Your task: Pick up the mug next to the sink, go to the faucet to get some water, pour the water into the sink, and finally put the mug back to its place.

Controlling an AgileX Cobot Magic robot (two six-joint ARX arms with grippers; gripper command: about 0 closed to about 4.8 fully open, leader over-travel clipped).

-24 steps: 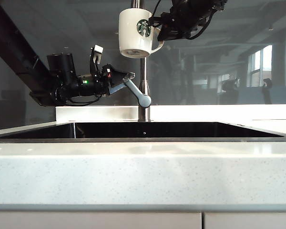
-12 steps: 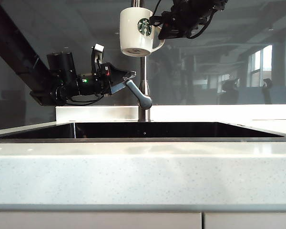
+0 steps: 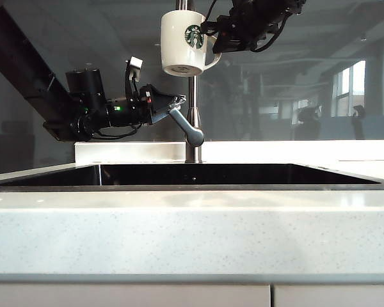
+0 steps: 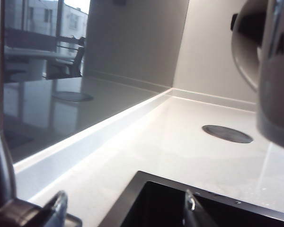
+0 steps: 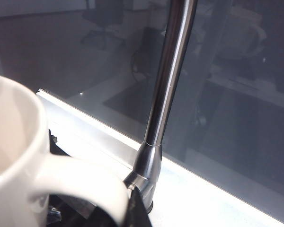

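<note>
The white mug [image 3: 182,43] with the green logo hangs upright high against the steel faucet [image 3: 192,96], and my right gripper [image 3: 212,39] is shut on its handle. In the right wrist view the mug [image 5: 12,161] and its handle [image 5: 80,182] fill the near side, with my right gripper [image 5: 125,210] on the handle and the faucet tube [image 5: 170,94] just behind. My left gripper [image 3: 175,102] is open at the upper end of the faucet's lever [image 3: 187,126]. In the left wrist view my left gripper [image 4: 125,208] is spread wide, one fingertip [image 4: 59,205] beside the lever [image 4: 19,215]. The black sink [image 3: 192,174] lies below. No water shows.
Pale speckled countertop [image 3: 192,230] surrounds the sink, with a low white ledge [image 3: 128,152] and a dark glass wall behind. A round grey disc [image 4: 227,134] sits in the counter beyond the sink corner [image 4: 146,182]. The mug's side [image 4: 274,71] looms close to my left wrist camera.
My left gripper has barely moved at the lever's end. The mug held still.
</note>
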